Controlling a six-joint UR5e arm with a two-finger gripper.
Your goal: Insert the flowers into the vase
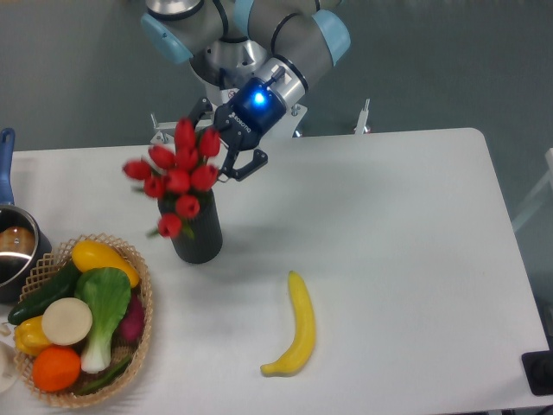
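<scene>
Nearest to you, at the table's front edge, a yellow banana (295, 332) lies on the white table (397, 242), its curve running front to back. To its left, in the front left corner, sits a woven basket (143, 324) piled with produce: an orange, a yellow pepper, a pale round slice, a leafy bok choy, a dark green cucumber, a yellow squash and a purple-red vegetable tucked along the right side. Just behind the basket, at the left edge, you can make out part of a steel pot (13, 251) with a blue handle pointing away from you.

Further back, left of the table's centre, the dark vase (199, 238) stands upright, well apart from the banana and near the basket. The flowers (177, 177), a bunch of red tulip buds, sit above the vase mouth and spread wider than it, leaning to the left; a few buds hang over the vase's upper front. Their stems are hidden behind the buds, so you cannot tell how deep they reach.

The gripper (226, 147) hangs at the bunch's upper right, reaching down from the arm at the back of the table. Its dark fingers (249, 164) look spread apart, with one on each side of the topmost right buds; whether they touch the flowers is unclear.
</scene>
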